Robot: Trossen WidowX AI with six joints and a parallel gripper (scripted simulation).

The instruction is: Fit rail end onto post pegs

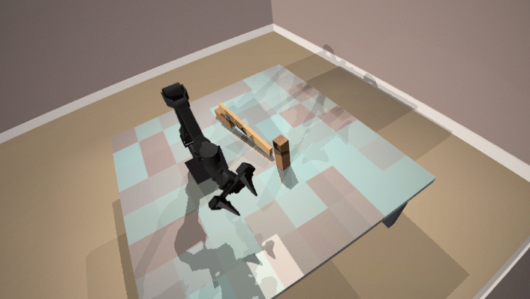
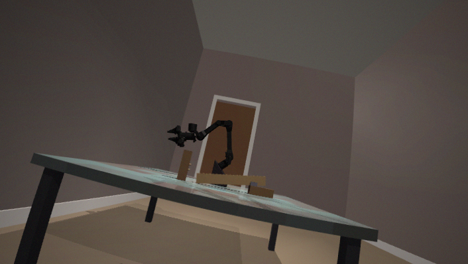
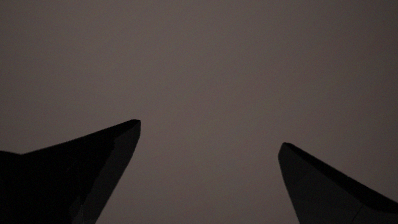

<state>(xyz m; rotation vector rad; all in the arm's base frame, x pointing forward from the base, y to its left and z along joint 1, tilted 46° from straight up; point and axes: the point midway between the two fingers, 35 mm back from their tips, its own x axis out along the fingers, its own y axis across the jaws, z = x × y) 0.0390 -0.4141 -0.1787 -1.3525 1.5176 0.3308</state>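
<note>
The long light wooden rail rests with its far end at the low footboard block and slopes down, its near end on the table close to the post. The short wooden post stands upright, with a gap between it and the rail end. Two small pegs stick out of the post toward the rail. The holes in the rail end cannot be made out. My gripper is open and empty, high above the table and away from rail and post.
The arm rises from its base on the table, to one side of the rail. The table has a patchwork top, with shadows of the arm across it. The wrist view shows only a plain wall behind the fingers.
</note>
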